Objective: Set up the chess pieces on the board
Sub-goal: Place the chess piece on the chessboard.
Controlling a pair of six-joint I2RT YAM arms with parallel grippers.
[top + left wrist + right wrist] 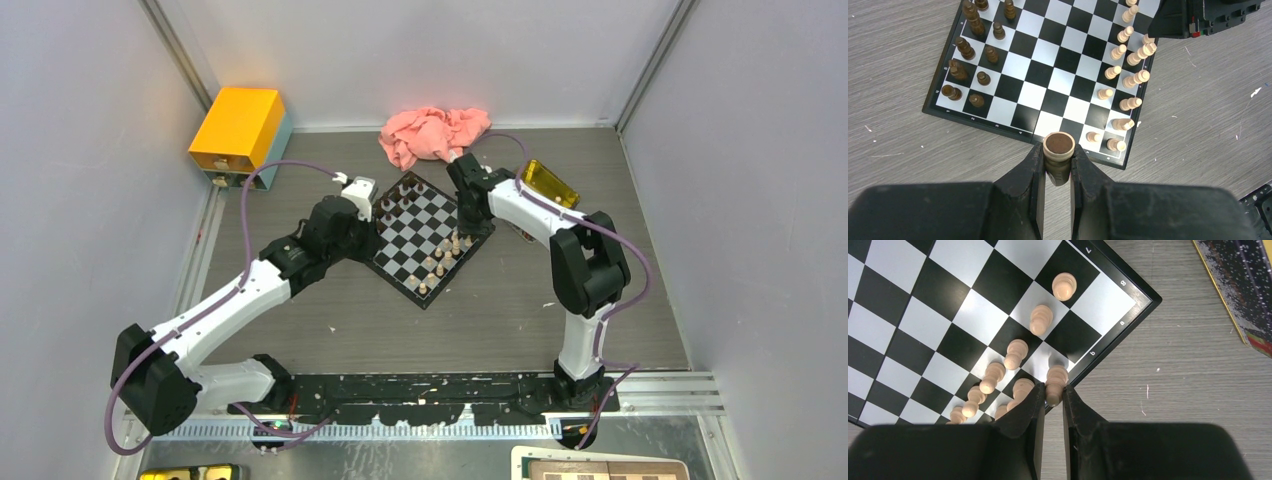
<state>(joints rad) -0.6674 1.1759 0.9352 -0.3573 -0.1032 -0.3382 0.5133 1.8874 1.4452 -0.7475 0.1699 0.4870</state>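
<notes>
— Left gripper [1058,152], nearest the lens, item one: I logged its black fingers [1023,175] closed snugly on a pale beige wooden chess figure [1058,144]. It was held over the near border of the square black-and-pale-grey chequered board [1039,74]. Which figure it was I could not tell.

— Item two?

— Right gripper [1052,390]: jaws drawn to a narrow gap, gripping a pale beige turned wooden figure [1056,375] at the board's edge rank, near the corner lettered a and b. Whether its foot touched the square I could not tell.

— Stock on the board?

— Dark brown figures [968,50] in two ranks along one side, the far end cut off by the frame. Pale beige figures [1128,65] in two ranks along the opposite side. Middle squares bare.

— Off the board?

— Crumpled pink cloth [432,133], orange-yellow box [238,128] and yellow see-through tray [550,183], all on the grey wood-grain table [330,320].

— Step in hand?

— Placing, I judged, late in the job: each arm had one figure in its grip. The left's next move called for crossing to whichever square in the pale beige ranks was free, lowering upright and opening without brushing neighbours. The right needed only to let go and lift straight.
</notes>
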